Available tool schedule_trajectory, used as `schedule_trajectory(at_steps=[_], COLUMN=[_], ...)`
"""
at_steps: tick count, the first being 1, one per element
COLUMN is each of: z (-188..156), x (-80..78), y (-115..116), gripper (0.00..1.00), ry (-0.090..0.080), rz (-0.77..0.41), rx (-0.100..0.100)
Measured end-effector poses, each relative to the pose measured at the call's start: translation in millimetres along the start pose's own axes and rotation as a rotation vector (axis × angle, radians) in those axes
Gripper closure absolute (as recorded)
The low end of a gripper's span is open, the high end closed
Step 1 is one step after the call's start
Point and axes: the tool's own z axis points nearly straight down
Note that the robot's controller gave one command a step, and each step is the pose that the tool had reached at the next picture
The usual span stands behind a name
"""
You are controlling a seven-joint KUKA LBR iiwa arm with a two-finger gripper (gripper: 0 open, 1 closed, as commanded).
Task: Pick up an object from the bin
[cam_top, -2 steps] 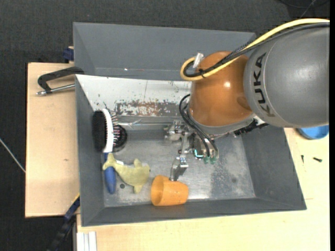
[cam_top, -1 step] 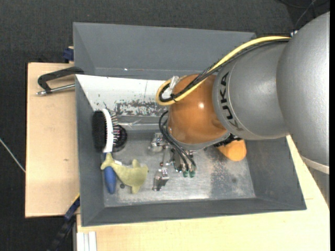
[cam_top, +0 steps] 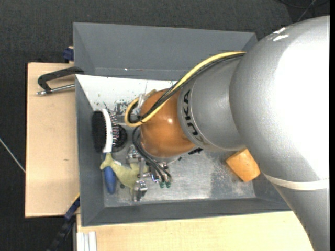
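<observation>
- My fingers (cam_top: 140, 188) hang low over the floor of the bin (cam_top: 157, 48), close to its lower wall in the camera view and toward the lower-left corner. The metal parts there crowd together, so I cannot tell whether they are spread or pressed together, nor whether anything sits between them.
- Just to their left, touching or nearly so, lies a pale yellow lumpy thing (cam_top: 123, 174). I judge it the likeliest pick, since nothing else is as close.
- The relation that matters is that it lies to my left, toward the left wall, rather than squarely under me. A grasp would probably call for a small shift that way before closing.
- Against its left side is a blue stick-like piece (cam_top: 109, 181), its long axis running from the lower wall toward the upper wall. It could get caught up in the same grasp.
- Further up the left wall, a black-and-white brush (cam_top: 102, 131) lies lengthwise along that wall.
- An orange block (cam_top: 242, 164) rests well apart, by the right wall.
</observation>
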Motion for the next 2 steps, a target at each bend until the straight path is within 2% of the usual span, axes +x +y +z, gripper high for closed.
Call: schedule_trajectory(at_steps=[1,2], z=[-2.4,-146.4], x=[-2.2,-12.3], y=[-0.5,11.0], gripper=[1.0,1.0], ry=[-0.008,-0.012], rz=[0.003,-0.138], rx=[-0.004,-0.003])
